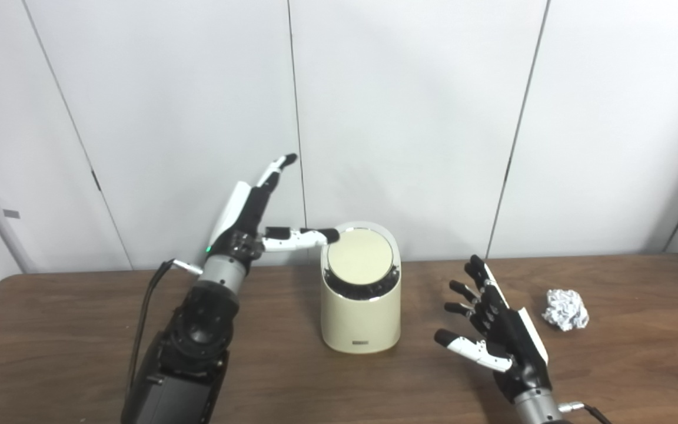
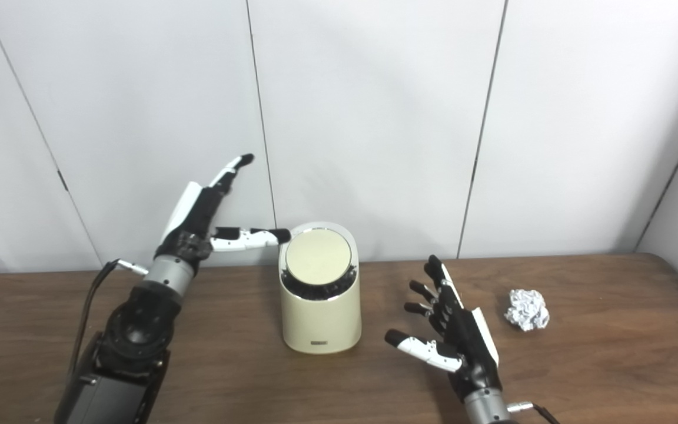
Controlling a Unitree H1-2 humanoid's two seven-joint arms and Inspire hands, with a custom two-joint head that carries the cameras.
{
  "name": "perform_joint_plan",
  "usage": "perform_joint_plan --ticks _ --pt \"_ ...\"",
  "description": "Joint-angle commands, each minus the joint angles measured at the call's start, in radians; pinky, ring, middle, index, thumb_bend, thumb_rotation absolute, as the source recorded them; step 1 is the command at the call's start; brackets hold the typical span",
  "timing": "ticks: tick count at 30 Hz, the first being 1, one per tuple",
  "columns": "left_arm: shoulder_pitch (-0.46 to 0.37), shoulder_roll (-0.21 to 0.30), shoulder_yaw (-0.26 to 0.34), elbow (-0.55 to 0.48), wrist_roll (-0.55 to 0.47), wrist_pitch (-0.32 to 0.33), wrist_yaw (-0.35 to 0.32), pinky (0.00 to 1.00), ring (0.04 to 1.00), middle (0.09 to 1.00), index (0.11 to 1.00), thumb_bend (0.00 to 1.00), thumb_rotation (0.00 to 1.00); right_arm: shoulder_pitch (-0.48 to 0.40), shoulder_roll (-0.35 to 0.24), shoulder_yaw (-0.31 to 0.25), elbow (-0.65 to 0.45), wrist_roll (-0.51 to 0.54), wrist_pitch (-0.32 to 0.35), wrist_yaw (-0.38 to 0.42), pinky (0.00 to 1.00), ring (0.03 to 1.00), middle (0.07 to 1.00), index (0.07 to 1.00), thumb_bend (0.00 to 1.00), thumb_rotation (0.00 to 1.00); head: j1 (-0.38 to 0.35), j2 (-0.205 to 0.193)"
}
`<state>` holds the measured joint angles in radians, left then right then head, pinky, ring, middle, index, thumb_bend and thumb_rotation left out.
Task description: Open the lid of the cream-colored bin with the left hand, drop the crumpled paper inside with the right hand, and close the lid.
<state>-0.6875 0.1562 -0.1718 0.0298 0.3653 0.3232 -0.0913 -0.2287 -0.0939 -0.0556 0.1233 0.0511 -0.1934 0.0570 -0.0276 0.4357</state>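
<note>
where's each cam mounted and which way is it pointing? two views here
Left eye view: on the head, left of its twin, looking forward and down over the table to the wall; shows left hand with its thumb at the lid edge, and right hand open.
Right eye view: head too, slightly right, same aim, both arms entering from below.
Shared: the cream-colored bin, both hands, the crumpled paper lying right of the right hand; things sit further left in the right eye view.

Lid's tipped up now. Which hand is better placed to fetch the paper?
Right. The open right hand sits on the crumpled paper's side; the left hand is at the bin's lid.
</note>
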Motion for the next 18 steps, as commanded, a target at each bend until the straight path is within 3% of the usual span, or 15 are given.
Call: perform_joint_plan --ticks 1,7,18 --pt "-0.069 0.014 -0.007 -0.013 0.034 -0.002 0.004 0.84 1.000 1.000 1.000 1.00 0.24 -0.034 -0.005 0.000 -0.025 -0.007 -0.021 -0.005 0.76 0.878 0.982 0.981 0.88 0.29 -0.003 0.000" --pt "-0.097 0.019 -0.047 0.001 0.090 -0.006 -0.007 0.78 1.000 1.000 1.000 1.00 0.23 -0.037 -0.007 -0.003 -0.022 -0.004 -0.024 -0.002 0.76 0.880 0.982 0.977 0.88 0.30 0.005 0.002" --pt "-0.120 0.040 -0.124 0.008 0.205 -0.021 -0.028 0.86 1.000 1.000 1.000 0.98 0.21 -0.029 0.004 0.005 -0.051 -0.021 -0.002 -0.011 0.75 0.870 0.973 0.968 0.87 0.30 -0.001 0.002"
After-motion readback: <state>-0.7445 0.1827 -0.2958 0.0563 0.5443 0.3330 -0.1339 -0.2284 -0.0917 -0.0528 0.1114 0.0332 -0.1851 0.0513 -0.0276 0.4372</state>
